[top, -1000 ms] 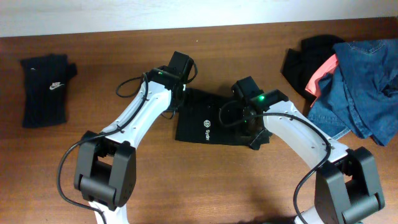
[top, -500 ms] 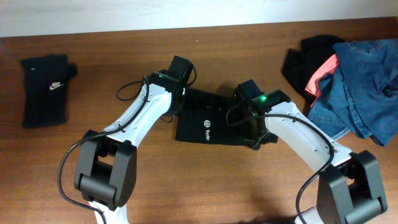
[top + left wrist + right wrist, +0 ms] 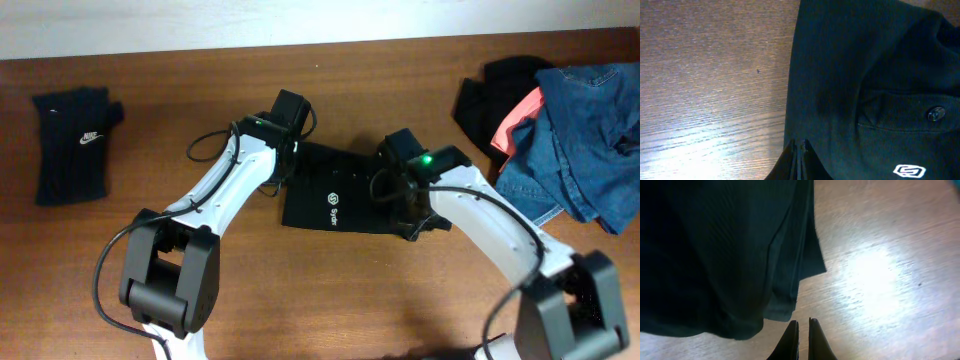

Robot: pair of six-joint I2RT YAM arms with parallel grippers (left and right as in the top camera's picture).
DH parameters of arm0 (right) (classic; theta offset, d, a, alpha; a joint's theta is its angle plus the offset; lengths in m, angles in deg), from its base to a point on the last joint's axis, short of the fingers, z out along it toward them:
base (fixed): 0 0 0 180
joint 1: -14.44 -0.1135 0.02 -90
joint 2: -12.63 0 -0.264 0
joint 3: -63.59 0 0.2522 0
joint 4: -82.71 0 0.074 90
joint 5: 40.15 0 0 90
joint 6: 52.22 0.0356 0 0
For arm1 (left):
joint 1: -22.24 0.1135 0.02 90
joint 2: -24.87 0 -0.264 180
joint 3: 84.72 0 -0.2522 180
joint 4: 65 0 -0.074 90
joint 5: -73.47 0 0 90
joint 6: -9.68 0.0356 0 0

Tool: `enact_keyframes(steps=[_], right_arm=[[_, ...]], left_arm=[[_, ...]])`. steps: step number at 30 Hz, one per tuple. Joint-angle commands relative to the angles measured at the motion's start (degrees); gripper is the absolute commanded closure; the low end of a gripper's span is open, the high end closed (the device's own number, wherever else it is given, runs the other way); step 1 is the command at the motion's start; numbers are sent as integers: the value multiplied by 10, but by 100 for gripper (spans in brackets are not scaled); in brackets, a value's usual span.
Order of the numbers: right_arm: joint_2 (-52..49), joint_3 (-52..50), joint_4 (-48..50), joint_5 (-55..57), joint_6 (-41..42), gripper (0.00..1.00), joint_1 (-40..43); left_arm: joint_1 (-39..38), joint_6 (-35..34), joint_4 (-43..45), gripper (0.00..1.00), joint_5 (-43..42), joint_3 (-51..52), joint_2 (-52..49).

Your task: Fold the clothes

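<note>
Overhead: folded black shirt lies dead centre, an arm on each side. The unfolded pile waits at two o'clock, with room on the table at six.

Left wrist: left gripper, fingers together, tips at the shirt's nine o'clock edge, likely squaring it.

Right wrist: right gripper pinched together just off the hem, open wood at three.

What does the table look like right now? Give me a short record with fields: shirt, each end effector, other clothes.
shirt: black shirt, folded rectangle, logo up, centre
left end effector: shut, tips at the shirt's edge; pinched cloth cannot be told
right end effector: shut, empty, over bare table beside the shirt
far left: folded black garment, swoosh up
far right: unfolded heap, denim piece over pink piece and black piece
</note>
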Motion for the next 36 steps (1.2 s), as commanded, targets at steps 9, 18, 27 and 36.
enact_keyframes(steps=[9, 18, 27, 36], right_arm=[[103, 9, 34, -8, 6, 11, -3], [54, -6, 81, -18, 6, 31, -3], [22, -7, 90, -16, 10, 45, -3], [9, -7, 113, -18, 10, 51, -3]], left_arm=[[0, 11, 1, 95, 6, 5, 14], [0, 11, -4, 1, 6, 5, 14], [0, 11, -14, 1, 6, 5, 14], [0, 11, -14, 1, 6, 5, 14]])
